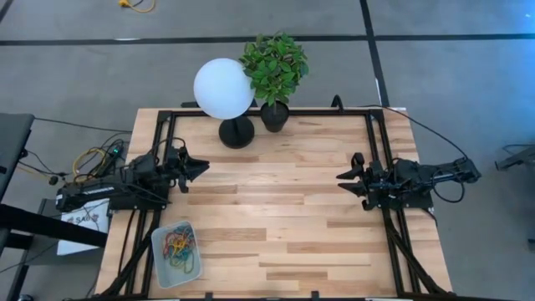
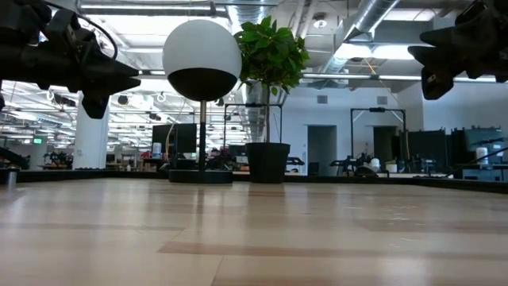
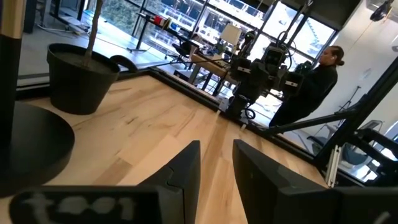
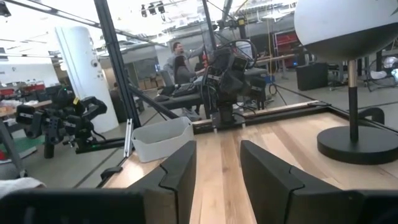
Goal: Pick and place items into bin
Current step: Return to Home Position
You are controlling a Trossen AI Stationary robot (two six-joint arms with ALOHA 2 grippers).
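the rubber bands, a tangle of red, yellow, green and darker loops, lie inside the bin, which sits slightly askew at about 7 o'clock on the table, close to the near left corner. in the high view no loose bands show on the wood outside it. the right wrist view shows the same bin as a pale tray by the table's far edge.

the left claw hangs above the table's 9 o'clock side, pointing inward toward 3 o'clock, well apart from the bin. its fingers are parted by a narrow gap with nothing between them.

the right claw hangs at the 3 o'clock side, facing 9 o'clock across the bare middle of the table. its fingers are likewise slightly parted and hold nothing.

at 12 o'clock stand a white globe lamp and, just beside it, a potted plant. a person shows in the room beyond.
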